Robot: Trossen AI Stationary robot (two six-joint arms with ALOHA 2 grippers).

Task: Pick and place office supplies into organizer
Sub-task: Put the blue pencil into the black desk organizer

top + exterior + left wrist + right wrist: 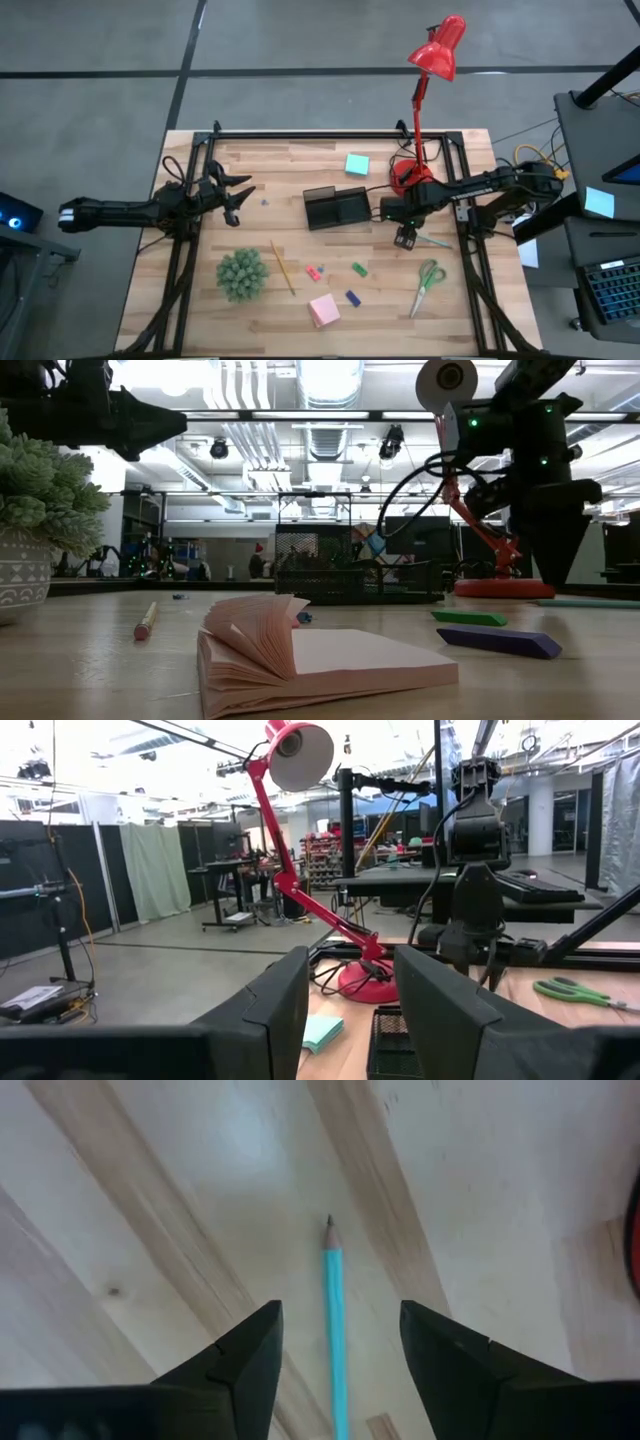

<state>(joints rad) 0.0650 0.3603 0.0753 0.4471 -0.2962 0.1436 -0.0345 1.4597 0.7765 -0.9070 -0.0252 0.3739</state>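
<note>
**Right end effector poised over the teal pencil**

Wooden worktop (300,330) planks fill my screens, with a workshop room behind. Nearest the front edge I see the pink sticky-note pad (323,310), its top sheets curling up in the low view. Just beyond it lie the blue eraser (352,297), the small pink eraser (313,272) and the green eraser (359,269). To the left of these sits the green spiky plant ball (241,274), and the yellow pencil (282,267) lies slanted just beside it. The green-handled scissors (428,283) rest well to the right.

Farther back, my right end effector (405,239) points down at the worktop with its fingers apart and empty; in the right wrist view the thin teal pencil (334,1335) lies on the wood between the two fingers (245,1360), not gripped. The black organizer (337,208) stands just left of that arm, near the middle of the worktop. My left end effector (237,194) hangs above the left side, fingers apart, holding nothing.

Behind the organizer lies the teal sticky-note pad (356,164), and the red desk lamp (432,70) rises from its base at the back right.
</note>
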